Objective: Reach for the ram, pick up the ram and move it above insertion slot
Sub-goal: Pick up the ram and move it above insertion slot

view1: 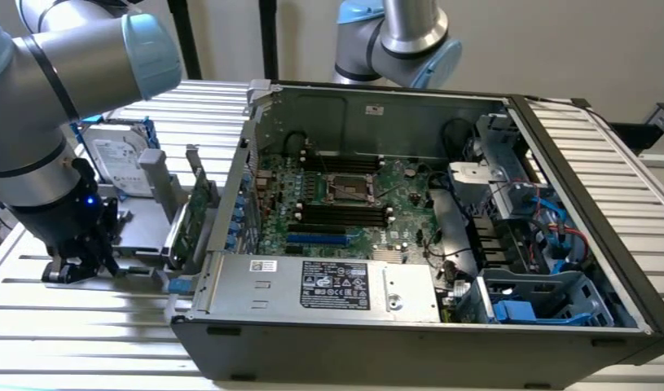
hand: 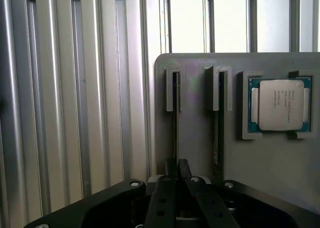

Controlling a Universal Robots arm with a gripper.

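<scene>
1. The gripper is squeezing the ram, with its fingers close together on both sides.
2. The ram is standing on its edge in a slot of the gray tray.
3. Another stick is standing just beside it, and a square chip is sitting near.

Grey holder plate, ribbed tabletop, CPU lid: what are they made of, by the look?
Holder plate: matte, uniform grey with raised slot walls and a rounded corner; looks like plastic, possibly printed. Tabletop: silvery ribbed slats with streaky reflections; probably aluminium profile. CPU lid: pale satin metal with faint printed text; most likely a plated metal cover.
</scene>
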